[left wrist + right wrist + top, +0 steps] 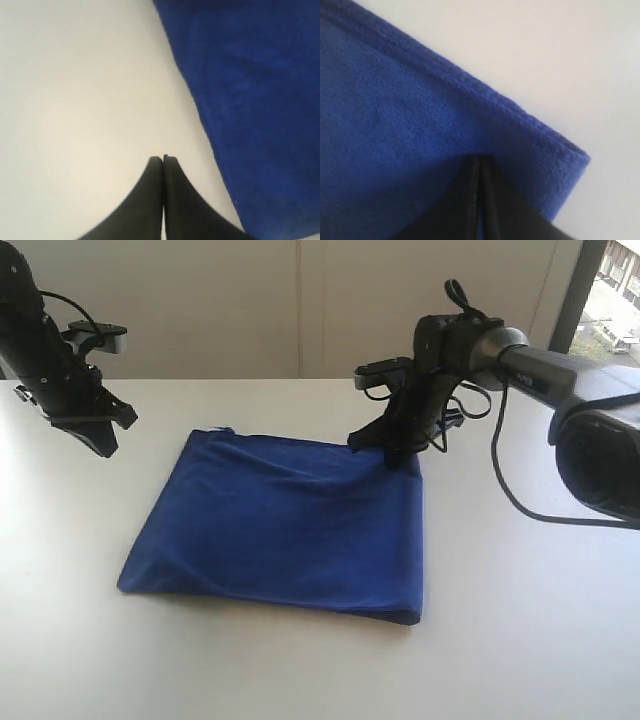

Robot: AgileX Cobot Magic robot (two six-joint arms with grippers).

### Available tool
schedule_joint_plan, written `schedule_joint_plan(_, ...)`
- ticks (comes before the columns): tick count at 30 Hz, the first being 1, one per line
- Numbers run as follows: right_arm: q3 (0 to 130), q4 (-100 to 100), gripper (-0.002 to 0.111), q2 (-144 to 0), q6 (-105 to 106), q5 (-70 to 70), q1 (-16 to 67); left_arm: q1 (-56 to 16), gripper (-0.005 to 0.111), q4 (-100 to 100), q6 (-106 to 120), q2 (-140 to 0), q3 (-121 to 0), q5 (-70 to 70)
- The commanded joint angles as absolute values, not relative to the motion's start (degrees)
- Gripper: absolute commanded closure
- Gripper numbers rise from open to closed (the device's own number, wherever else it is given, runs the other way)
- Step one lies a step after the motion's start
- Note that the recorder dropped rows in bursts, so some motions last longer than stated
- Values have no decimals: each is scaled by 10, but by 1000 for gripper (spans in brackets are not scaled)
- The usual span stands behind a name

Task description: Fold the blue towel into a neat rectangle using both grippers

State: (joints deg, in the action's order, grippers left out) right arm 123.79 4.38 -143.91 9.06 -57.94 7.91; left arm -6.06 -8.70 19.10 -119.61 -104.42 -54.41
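Note:
The blue towel (pixel 280 525) lies folded as a rough rectangle in the middle of the white table (pixel 300 680). My right gripper (pixel 388 454) is down at the towel's far right corner. In the right wrist view its shut tips (pixel 479 158) pinch the cloth (pixel 395 125) just inside the hemmed corner. My left gripper (pixel 104 444) hangs above the table, left of the towel's far left corner. It is shut (pixel 163 159) with nothing in it, and the towel's edge (pixel 250 100) runs beside it. No white tag shows.
A pale wall stands behind the table's far edge. A window (pixel 612 290) is at the upper right. The right arm's black cable (pixel 498 465) loops down over the table to the right of the towel.

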Motion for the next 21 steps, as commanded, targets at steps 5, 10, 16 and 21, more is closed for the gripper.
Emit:
schedule_joint_plan(5,1225,-45,108,-1457,84,-700,28,-58,107,-99,188,-1156,-1047,-474)
schedule_joint_plan(10,1196,-68,108,-1424,88,-700,16,-58,107,-84,188,-1107,-1033,-462)
schedule_joint_plan(16,1135,-98,108,-1375,98,-700,0,-58,107,-45,139,-1006,-888,-319)
schedule_joint_plan(21,1070,-95,108,-1330,111,-700,-9,-58,107,-45,132,-875,-703,-152)
